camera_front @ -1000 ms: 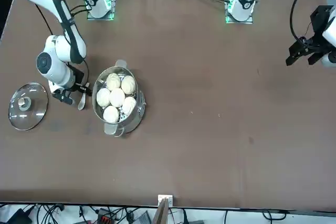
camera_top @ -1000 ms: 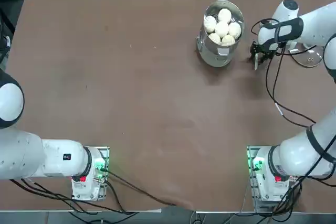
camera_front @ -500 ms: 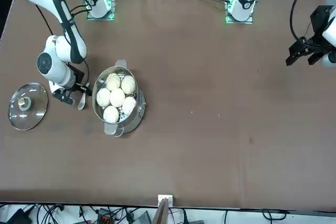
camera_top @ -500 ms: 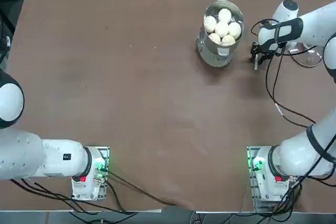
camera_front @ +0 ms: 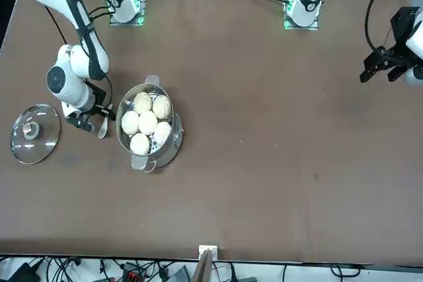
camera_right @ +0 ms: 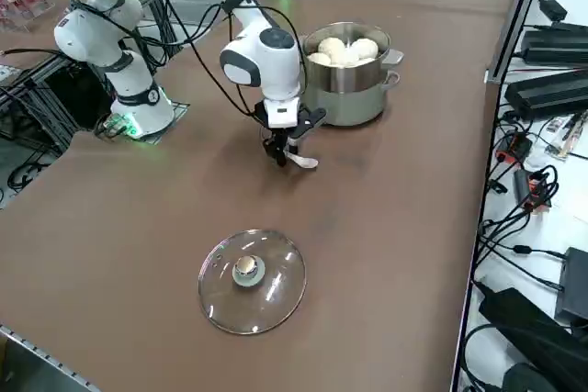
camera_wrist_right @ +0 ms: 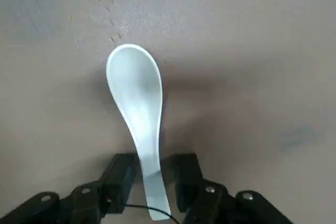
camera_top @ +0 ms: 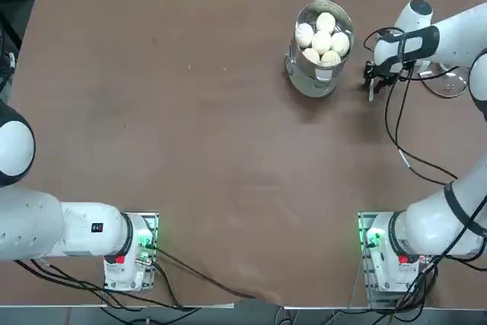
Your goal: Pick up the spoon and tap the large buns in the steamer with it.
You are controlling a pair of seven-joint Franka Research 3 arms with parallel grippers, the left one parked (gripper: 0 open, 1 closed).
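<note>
The right claw (camera_wrist_right: 153,162) is low over the brown counter (camera_front: 264,137), near the big pot. Its two fingers (camera_wrist_right: 122,182) are apart, with the handle of the white spoon (camera_wrist_right: 136,95) in between. There is a bit of room there, so the claw is partly open and is not squeezing the spoon. The spoon looks to be on the counter, with its round end pointing away from the robot's bases. It is just beside the pot, not in it.

The pot is a shiny metal steamer (camera_front: 163,161) with a small handle on each of two sides. Six round white buns (camera_front: 147,123) sit inside it, close together. Small holes show in the metal around the buns. On the other side of the claw from the steamer, a clear glass lid (camera_right: 252,298) with a shiny knob (camera_right: 246,266) lies on the counter.
</note>
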